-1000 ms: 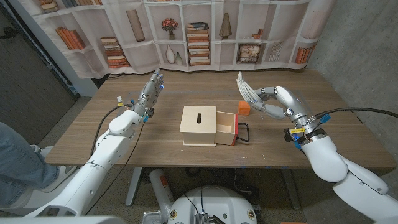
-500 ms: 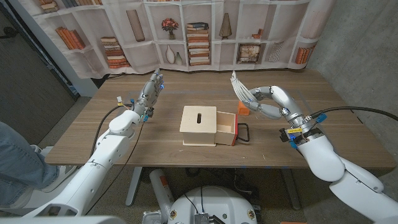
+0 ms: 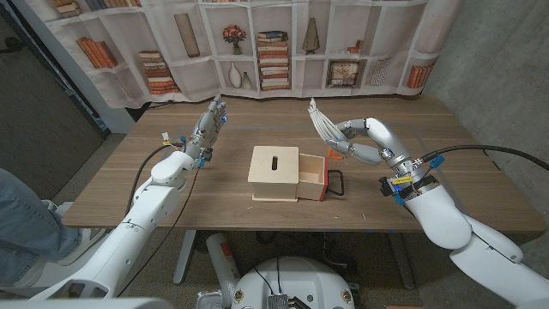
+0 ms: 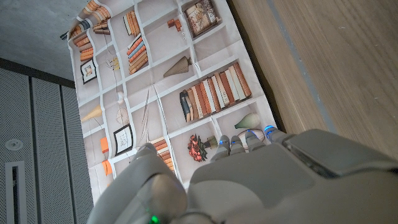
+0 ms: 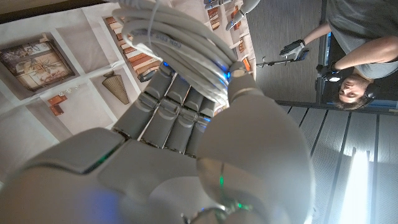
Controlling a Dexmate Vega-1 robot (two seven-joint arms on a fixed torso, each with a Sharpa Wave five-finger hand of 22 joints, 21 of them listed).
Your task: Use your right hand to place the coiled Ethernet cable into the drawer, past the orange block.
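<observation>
Ethernet cable (image 3: 321, 121): a white coil held above the desk (image 3: 429, 184), its long axis slanting up and toward the robot's left, free loop end highest.
Right robot hand (image 3: 360, 144): raised over the desk just past the open drawer (image 3: 312, 176), fingers curled, pinching the coil (image 5: 180, 34) between thumb and fingers.
Cable to robot hand: the coil sticks out from the fingertips, over the orange block (image 3: 335, 152).
Drawer: pulled out from the wooden box (image 3: 274, 172), facing the right arm.
Left robot hand (image 3: 208, 125): level, pointing forward, fingers extended, holding nothing.
</observation>
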